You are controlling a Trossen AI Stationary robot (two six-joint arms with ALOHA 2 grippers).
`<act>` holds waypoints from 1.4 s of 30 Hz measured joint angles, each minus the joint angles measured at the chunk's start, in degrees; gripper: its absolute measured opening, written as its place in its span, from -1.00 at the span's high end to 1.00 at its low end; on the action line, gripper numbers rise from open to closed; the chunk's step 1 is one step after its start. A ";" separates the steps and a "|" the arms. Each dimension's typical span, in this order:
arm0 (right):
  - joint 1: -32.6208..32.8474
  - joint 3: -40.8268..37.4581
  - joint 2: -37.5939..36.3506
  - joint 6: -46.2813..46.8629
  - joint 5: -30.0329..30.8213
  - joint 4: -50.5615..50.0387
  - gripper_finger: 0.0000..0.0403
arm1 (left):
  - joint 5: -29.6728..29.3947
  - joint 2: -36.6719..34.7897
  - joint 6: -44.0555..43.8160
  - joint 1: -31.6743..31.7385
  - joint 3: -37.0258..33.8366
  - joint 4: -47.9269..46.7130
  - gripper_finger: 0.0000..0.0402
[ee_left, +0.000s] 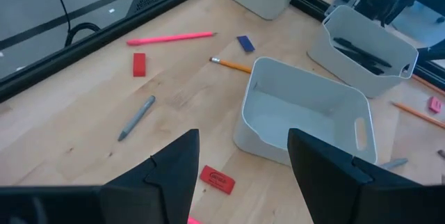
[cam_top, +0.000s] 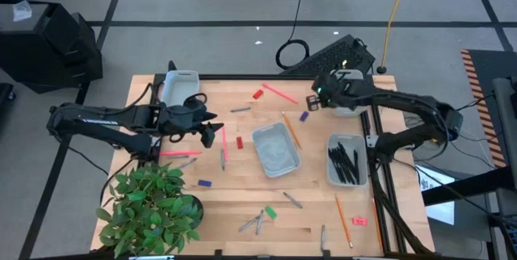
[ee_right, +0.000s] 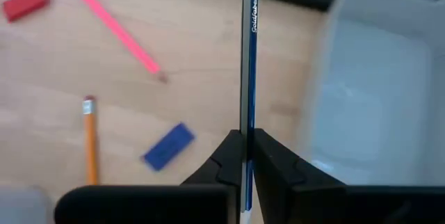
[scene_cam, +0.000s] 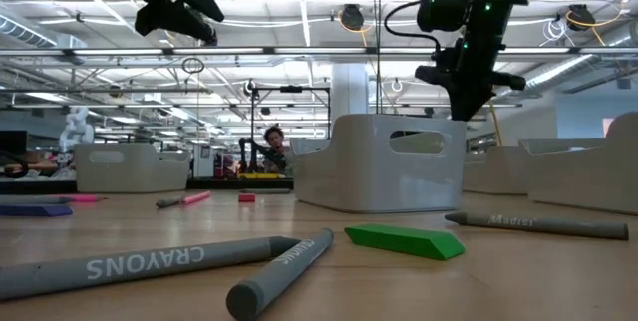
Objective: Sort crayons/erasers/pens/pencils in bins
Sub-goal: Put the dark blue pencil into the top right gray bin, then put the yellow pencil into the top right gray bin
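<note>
My right gripper is shut on a thin dark blue pencil, above the table beside the far right bin. My left gripper hangs open over a red eraser lying flat on the table, left of the middle bin. On the wood also lie a pink pencil, an orange pencil, a grey crayon, a second red eraser and a blue eraser. Black pens lie in the right bin. My right gripper pinches the blue pencil between its two fingers, on a stretch of the shaft right at the fingertips. The pencil runs on straight past the fingertips, in line with the fingers. It is lifted clear of the table.
A potted plant stands at the near left corner. A fourth bin sits at the far left. Grey crayons and a green eraser lie near the front edge. More pencils lie at the near right.
</note>
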 joint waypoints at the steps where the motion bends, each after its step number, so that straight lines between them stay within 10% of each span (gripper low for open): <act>1: -1.80 0.68 -0.10 -1.79 -0.11 -0.53 0.93 | 0.00 0.01 -0.20 0.06 0.00 -0.02 -0.11; 13: -22.11 0.83 7.59 -21.42 -0.12 -4.42 0.92 | -0.15 0.01 4.06 0.09 0.00 4.10 -0.11; 29: -23.56 -3.05 6.46 -27.55 -1.49 -0.81 0.51 | 0.40 0.01 9.04 -0.07 0.00 10.17 -0.11; 35: -15.32 -3.07 -3.21 -23.51 1.82 -8.10 0.35 | 0.87 0.01 7.85 -0.07 0.00 10.12 -0.11; 42: 13.52 -3.05 -14.60 -3.02 -1.76 -15.45 0.34 | 1.04 0.01 10.34 -0.07 0.00 9.90 -0.11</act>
